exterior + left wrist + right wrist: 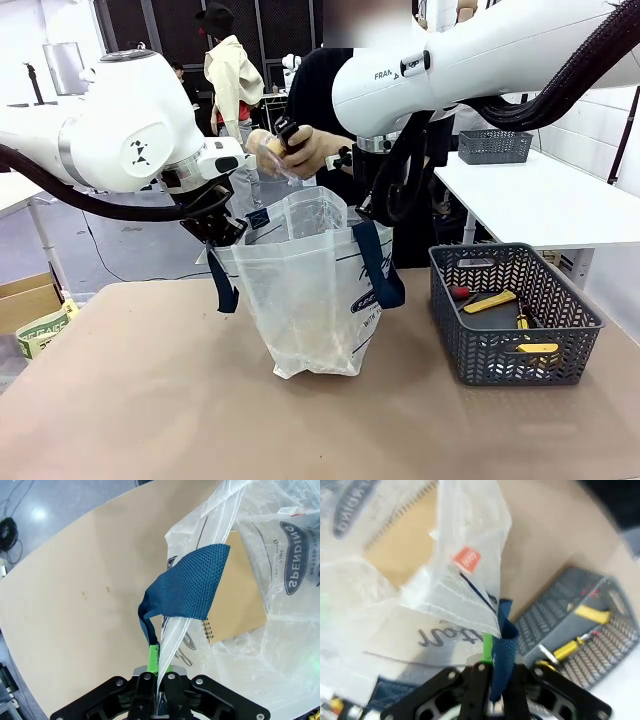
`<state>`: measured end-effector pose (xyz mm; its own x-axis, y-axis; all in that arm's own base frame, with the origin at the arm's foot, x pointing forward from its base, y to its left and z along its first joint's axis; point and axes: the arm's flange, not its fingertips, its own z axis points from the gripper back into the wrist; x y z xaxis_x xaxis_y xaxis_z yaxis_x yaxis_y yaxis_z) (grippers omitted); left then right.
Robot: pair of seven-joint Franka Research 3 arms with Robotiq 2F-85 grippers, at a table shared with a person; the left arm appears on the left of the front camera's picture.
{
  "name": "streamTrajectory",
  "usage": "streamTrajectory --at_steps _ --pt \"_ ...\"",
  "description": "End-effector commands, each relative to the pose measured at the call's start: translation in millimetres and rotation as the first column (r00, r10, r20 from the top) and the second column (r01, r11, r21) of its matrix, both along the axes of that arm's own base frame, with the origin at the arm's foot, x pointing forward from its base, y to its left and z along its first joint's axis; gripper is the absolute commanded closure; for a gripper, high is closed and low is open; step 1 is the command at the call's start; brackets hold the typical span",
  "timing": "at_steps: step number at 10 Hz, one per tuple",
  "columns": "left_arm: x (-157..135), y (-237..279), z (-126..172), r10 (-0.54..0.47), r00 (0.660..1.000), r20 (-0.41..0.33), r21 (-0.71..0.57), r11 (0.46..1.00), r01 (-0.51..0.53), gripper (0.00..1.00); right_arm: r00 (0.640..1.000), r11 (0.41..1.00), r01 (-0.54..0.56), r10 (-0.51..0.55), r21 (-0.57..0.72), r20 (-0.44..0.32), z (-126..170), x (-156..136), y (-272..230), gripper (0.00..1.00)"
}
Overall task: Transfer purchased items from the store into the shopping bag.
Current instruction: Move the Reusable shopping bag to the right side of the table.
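Currently my left gripper (159,662) and right gripper (492,667) pinch the shopping bag (300,300) rim, fully closed, mid-frame; if I spread wider, it could tear

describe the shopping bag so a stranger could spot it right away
At the middle of the tan table stands the shopping bag, just left of the dark grey basket. Unlike that lattice basket, it is translucent white plastic with navy blue straps and navy lettering, its mouth held up by the left gripper and right gripper.
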<state>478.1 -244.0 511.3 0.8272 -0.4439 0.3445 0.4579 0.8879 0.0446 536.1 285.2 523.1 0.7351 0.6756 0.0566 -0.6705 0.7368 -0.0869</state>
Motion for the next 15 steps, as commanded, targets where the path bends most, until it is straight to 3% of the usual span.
streamTrajectory --at_steps 1,15 --pt "0.2 0.5 0.2 0.001 1.0 0.001 -0.001 1.0 -0.001 1.0 1.0 1.0 0.004 -0.004 0.001 0.0 0.1 0.1 -0.1 1.0" --pt "-0.1 -0.5 0.0 -0.001 1.0 0.0 0.0 1.0 0.001 1.0 1.0 1.0 0.004 -0.004 0.001 0.0 0.1 0.1 -0.1 1.0"
